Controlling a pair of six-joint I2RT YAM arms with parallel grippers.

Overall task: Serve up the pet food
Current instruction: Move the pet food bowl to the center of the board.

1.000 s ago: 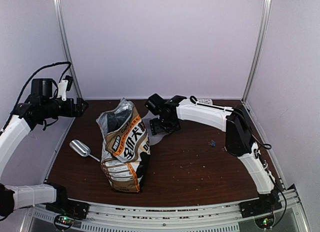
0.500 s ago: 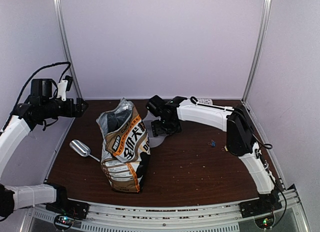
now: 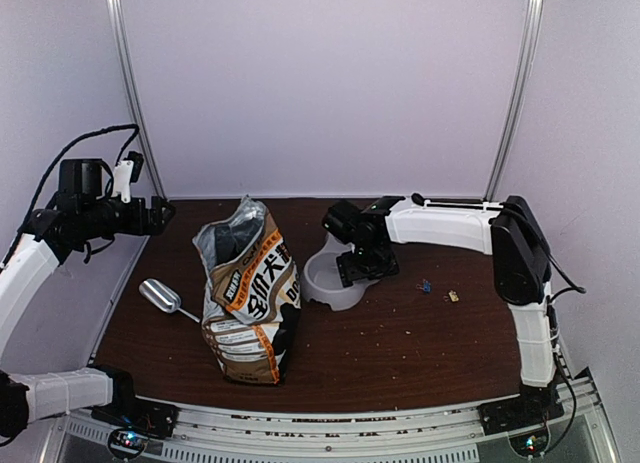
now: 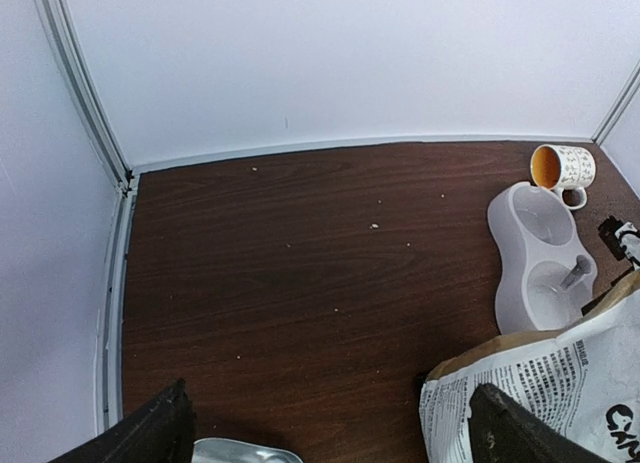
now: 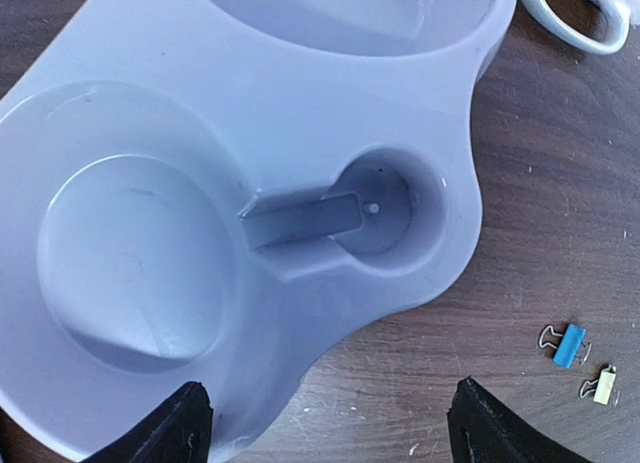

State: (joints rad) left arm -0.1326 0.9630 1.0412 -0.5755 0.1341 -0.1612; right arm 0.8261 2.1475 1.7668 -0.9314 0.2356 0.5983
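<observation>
Pet food crumbs [image 3: 395, 328] are lying on the surface [image 3: 400, 368], left fingers [image 4: 150, 433] are gaping empty, right fingers [image 5: 170, 428] are hovering spread over the bowl [image 5: 440, 253].

Dark brown wooden table [image 3: 420, 343] in the frame, and left of centre a tan, white and black printed paper bag [image 3: 250, 295] stands upright, its top open and crumpled. Just to its left lies a shiny metal scoop [image 3: 158, 295], handle pointing towards the bag. On the bag's other side sits a grey plastic double bowl [image 3: 322, 279], two round basins with a small round well between them. A white patterned mug [image 4: 562, 166] lies on its side at the bowl's far end. Off to the right, a blue binder clip [image 5: 570, 344] and a yellow one [image 5: 604, 387] sit close together.
</observation>
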